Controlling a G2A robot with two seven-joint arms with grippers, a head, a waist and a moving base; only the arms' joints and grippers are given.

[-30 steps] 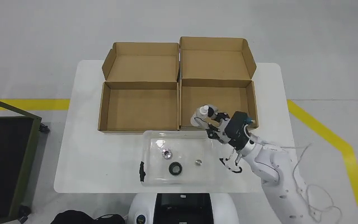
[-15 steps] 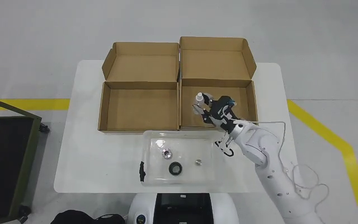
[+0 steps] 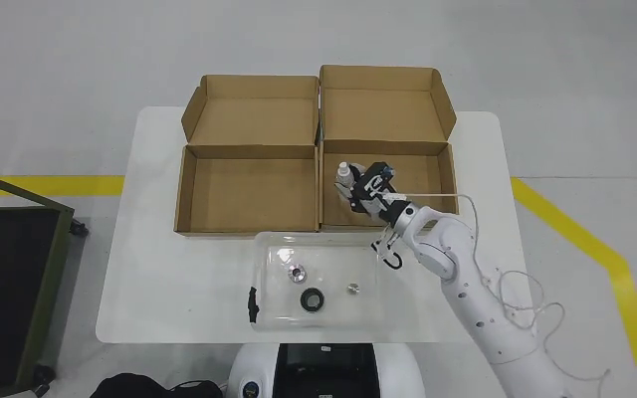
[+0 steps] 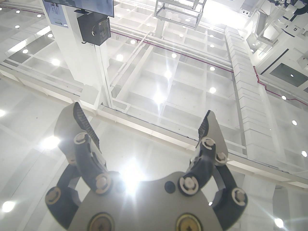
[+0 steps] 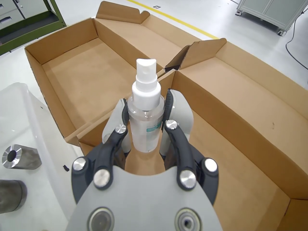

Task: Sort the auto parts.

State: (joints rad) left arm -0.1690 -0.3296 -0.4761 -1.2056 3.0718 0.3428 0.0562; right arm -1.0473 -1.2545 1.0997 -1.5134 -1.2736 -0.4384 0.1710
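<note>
The right gripper (image 5: 146, 108) is clamped on a small clear plastic spray bottle with a white pump cap (image 5: 145, 126), its fingers (image 5: 179, 118) pressed against both sides of the body. Seen from the wrist, the cap sticks out past the fingertips. In the top view the right gripper (image 3: 360, 191) and the bottle (image 3: 345, 175) sit just beyond the far edge of the clear plastic tub (image 3: 333, 261), over the right-hand open brown cardboard box (image 3: 423, 177) and close to the wall it shares with the left-hand brown cardboard box (image 3: 249, 189). Whether the bottle touches the box floor cannot be told.

Both boxes stand just beyond the tub on the white table (image 3: 159, 249), side by side with their lids folded back away from it.

Inside the tub lie a short silver metal cylinder with a bored hole (image 3: 296, 271), a black ring (image 3: 314, 298) nearer the robot, and a small grey metal piece (image 3: 351, 289) to their right — all well apart from the bottle. From the right wrist, the bored cylinder (image 5: 20, 157) stands upright.

The left gripper (image 4: 143, 112) points up at the ceiling — its fingers spread wide, nothing between them.
</note>
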